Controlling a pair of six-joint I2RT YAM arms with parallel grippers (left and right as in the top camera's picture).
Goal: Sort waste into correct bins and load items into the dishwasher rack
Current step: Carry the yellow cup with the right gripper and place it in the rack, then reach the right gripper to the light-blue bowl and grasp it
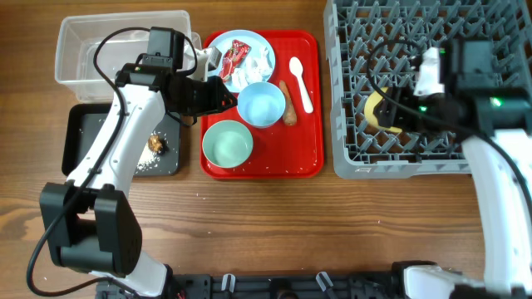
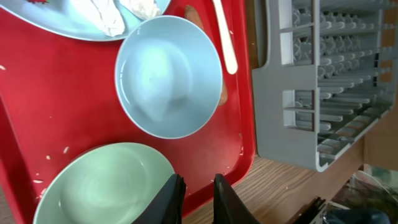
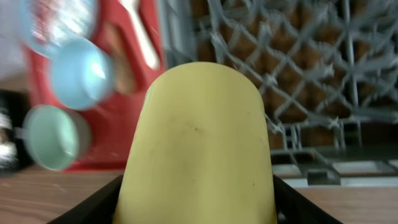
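While right jaws clamp yellow cup (image 3: 202, 146) over grey rack (image 1: 349, 124), left jaws nearly shut, empty

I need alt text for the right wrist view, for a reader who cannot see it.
A yellow cup fills the centre, held between the right gripper's dark fingers above the grey dishwasher rack. At left, blurred, a red tray carries two bowls.

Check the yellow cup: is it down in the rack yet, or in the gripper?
In the gripper. The right gripper is shut on the yellow cup above the dishwasher rack; whether it touches the pegs, cannot tell.
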